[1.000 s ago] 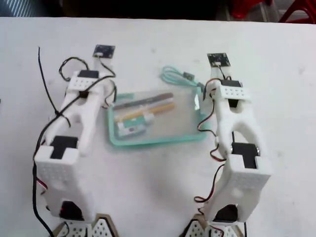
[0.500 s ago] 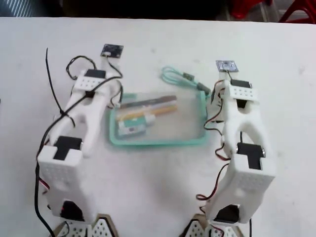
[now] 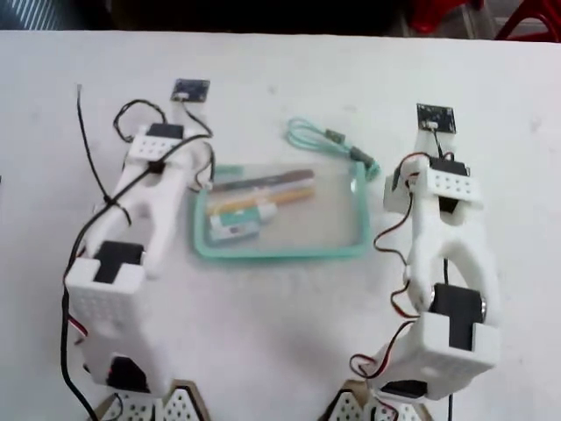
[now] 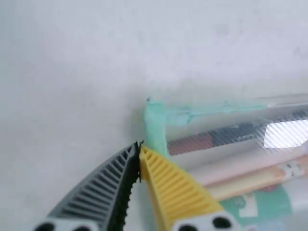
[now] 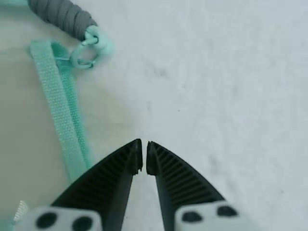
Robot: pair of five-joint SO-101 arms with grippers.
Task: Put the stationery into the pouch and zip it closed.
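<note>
The clear pouch [image 3: 302, 219] with mint-green edging lies flat mid-table between the two arms. Pens [image 3: 259, 189] and a small green-and-white box [image 3: 232, 226] sit inside it. Its mint cord loop [image 3: 307, 136] and grey pull [image 3: 361, 158] trail off the far right corner. My left gripper [image 4: 139, 147] is shut, tips against the pouch's green corner edge [image 4: 154, 122], with the pens [image 4: 231, 168] just beyond. My right gripper [image 5: 143, 156] is shut over bare table with nothing in it. Beside it lie the green strap [image 5: 62, 106] and the grey-wrapped pull [image 5: 62, 17].
The left arm [image 3: 140, 202] stands close along the pouch's left side, and the right arm [image 3: 443, 228] stands a little off its right side. Black cables [image 3: 92, 175] loop by the left arm. The white table [image 3: 280, 79] runs bare behind the pouch.
The right arm has drawn away to the right, off the pouch's zip end. The pouch has straightened from a slight slant. The left arm has barely shifted.
</note>
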